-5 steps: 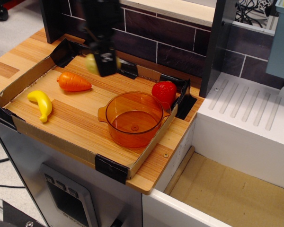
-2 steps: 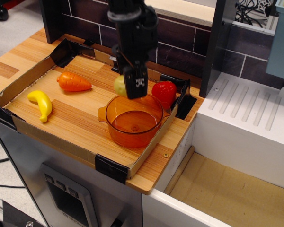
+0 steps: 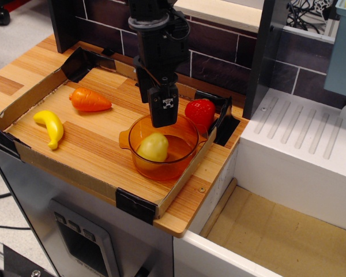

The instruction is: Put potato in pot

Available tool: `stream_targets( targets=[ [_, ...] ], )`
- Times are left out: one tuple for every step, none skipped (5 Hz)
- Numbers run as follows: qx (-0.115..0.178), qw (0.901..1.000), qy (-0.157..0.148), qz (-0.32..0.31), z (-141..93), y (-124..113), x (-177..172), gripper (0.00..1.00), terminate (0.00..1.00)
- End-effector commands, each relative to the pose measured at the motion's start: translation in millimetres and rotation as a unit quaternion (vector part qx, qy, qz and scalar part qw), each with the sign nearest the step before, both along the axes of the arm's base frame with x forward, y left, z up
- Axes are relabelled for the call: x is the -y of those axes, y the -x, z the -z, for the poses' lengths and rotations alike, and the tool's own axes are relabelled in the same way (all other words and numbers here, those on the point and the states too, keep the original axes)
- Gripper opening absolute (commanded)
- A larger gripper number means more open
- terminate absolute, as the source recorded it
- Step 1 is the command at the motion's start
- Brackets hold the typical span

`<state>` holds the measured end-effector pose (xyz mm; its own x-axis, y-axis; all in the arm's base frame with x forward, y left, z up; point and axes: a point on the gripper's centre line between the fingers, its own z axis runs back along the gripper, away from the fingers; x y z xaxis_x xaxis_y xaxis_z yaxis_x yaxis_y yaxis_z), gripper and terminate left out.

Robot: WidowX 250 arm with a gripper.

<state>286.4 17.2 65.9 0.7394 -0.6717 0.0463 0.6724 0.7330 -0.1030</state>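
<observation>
The pale yellow-green potato (image 3: pixel 153 147) lies inside the translucent orange pot (image 3: pixel 181 163), on the left side of its floor. The pot stands at the right end of the wooden board. My black gripper (image 3: pixel 155 112) hangs just above the pot's back rim, directly over the potato and apart from it. Its jaws stand apart and hold nothing. The front finger (image 3: pixel 163 107) carries a small white marker.
An orange carrot (image 3: pixel 90 100) and a yellow banana (image 3: pixel 51 126) lie at the left of the board. A red strawberry (image 3: pixel 200 112) sits just behind the pot. A low cardboard rim (image 3: pixel 63 167) frames the board. A white sink unit (image 3: pixel 300 150) stands to the right.
The gripper carried the potato from the board's back left to above the pot, then let it go. The potato dropped into the pot.
</observation>
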Motion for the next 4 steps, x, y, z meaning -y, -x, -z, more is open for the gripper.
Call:
stream_targets(
  targets=[
    [0.053,0.996,0.009,-0.072,-50.6,-27.6,-23.3,1.0,0.0],
    [0.065,0.9783,0.019,-0.196,-81.0,-36.4,-46.0,1.0,0.0],
    [0.084,0.9507,0.021,-0.298,-98.1,-33.2,-69.3,1.0,0.0],
    [0.084,0.9507,0.021,-0.298,-98.1,-33.2,-69.3,1.0,0.0]
  ],
)
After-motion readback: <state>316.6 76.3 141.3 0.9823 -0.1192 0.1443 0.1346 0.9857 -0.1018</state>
